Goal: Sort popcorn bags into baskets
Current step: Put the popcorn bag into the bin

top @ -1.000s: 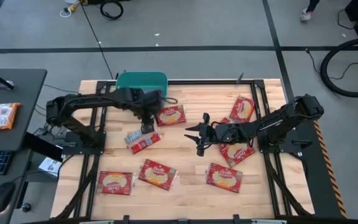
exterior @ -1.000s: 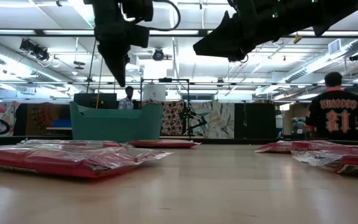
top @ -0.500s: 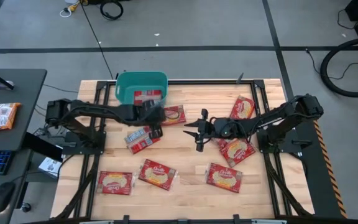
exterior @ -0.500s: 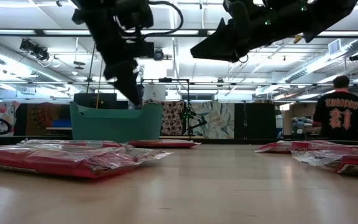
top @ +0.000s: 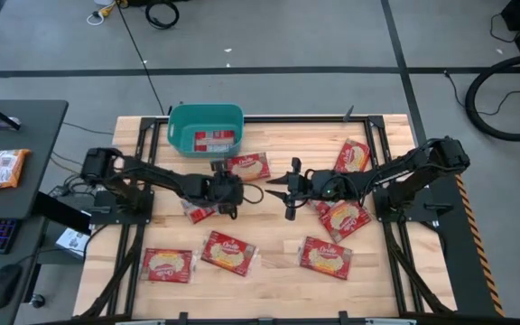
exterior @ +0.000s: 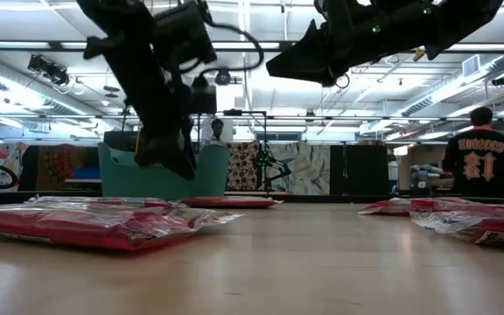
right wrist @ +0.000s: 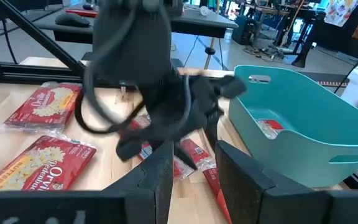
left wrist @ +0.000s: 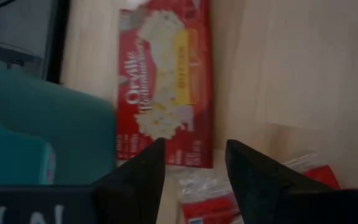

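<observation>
Pincers first: the left pincer [top: 227, 193] is held low over a red-and-silver popcorn bag [top: 198, 211], fingers apart and empty (seen in its wrist view). The right pincer [top: 283, 192] is poised mid-bench, also spread, nothing gripped. One bag [top: 214, 140] is seen inside the teal basket [top: 180, 116]; other popcorn bags [top: 229, 253] are scattered across the wooden bench [top: 278, 149].

The left arm [top: 165, 178] covers most of the silver-and-red bag [top: 197, 211] near the table's middle; the packet [top: 213, 141] inside the teal basket [top: 175, 125] shows almost fully from above.
</observation>
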